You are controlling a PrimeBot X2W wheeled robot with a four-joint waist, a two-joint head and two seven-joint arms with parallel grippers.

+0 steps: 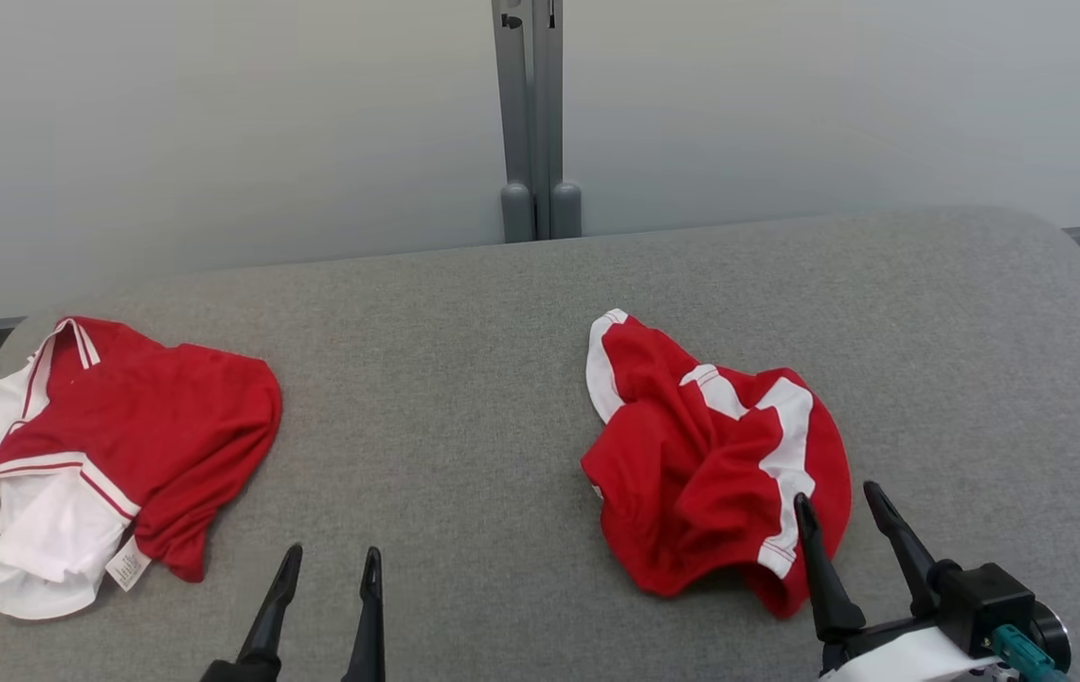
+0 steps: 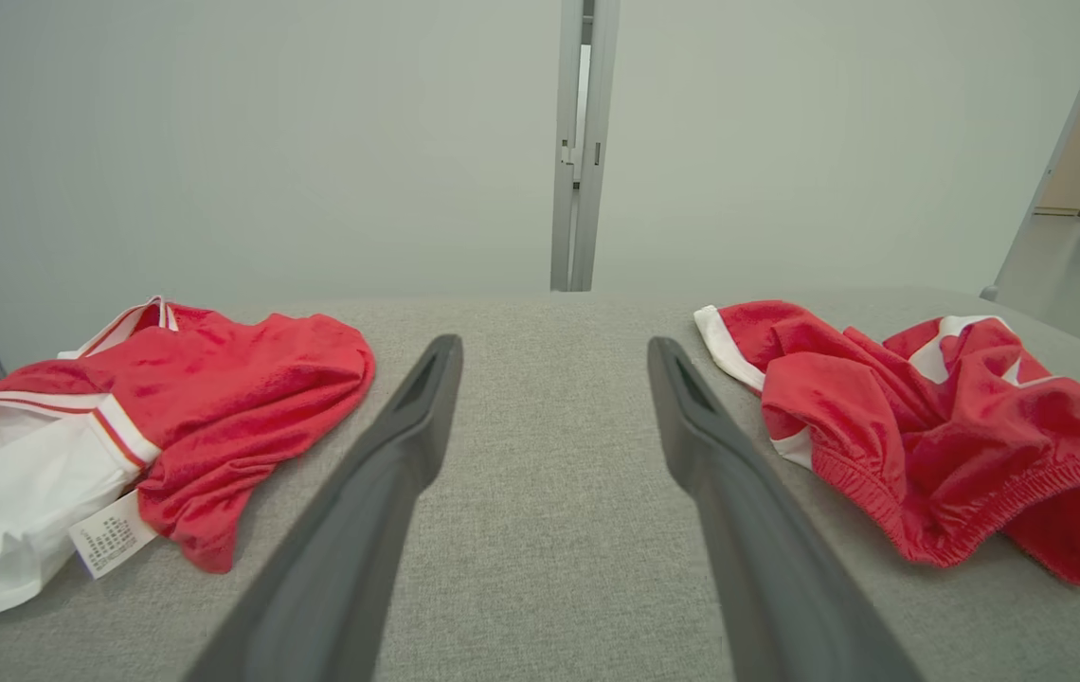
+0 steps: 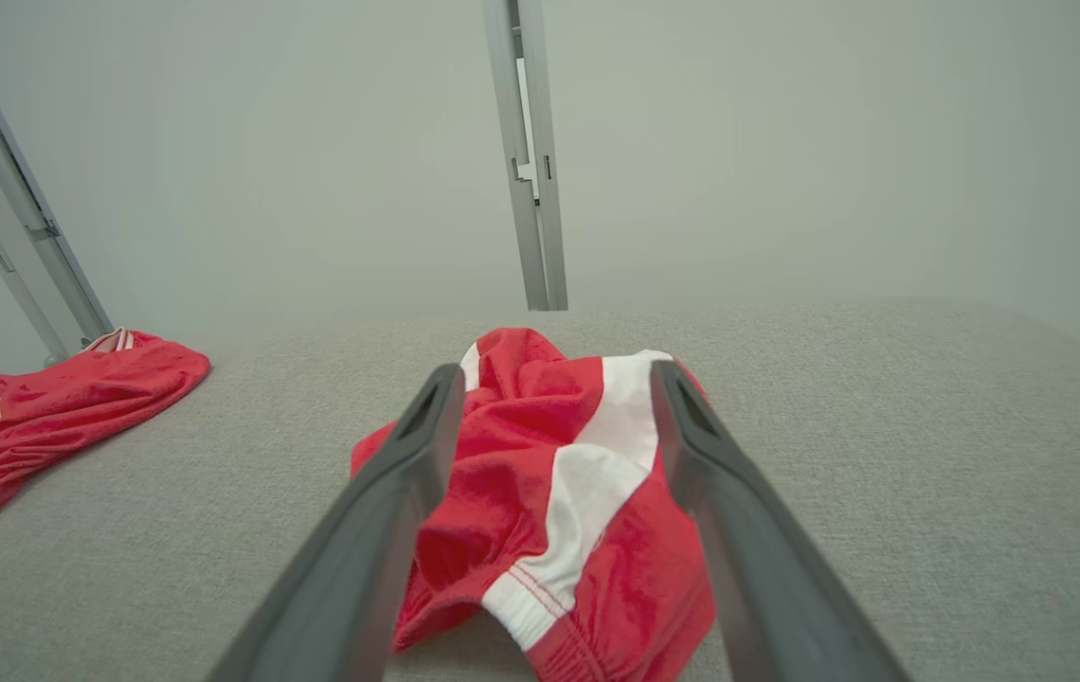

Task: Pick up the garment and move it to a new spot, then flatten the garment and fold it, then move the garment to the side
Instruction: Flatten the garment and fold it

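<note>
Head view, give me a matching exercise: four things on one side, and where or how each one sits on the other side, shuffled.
Things:
1. shirt with label
2. crumpled shorts
3. left pincer
4. right pincer

Places:
A. open, at the near edge of the crumpled shorts
B. at the left end of the table
C. open, over bare grey surface between the two garments
D. right of the middle, in a heap

Pairs: 1-B, 2-D, 3-C, 4-A.

The shorts (image 1: 692,464) lie on the table (image 1: 464,379), well right of the shirt (image 1: 152,417).
</note>
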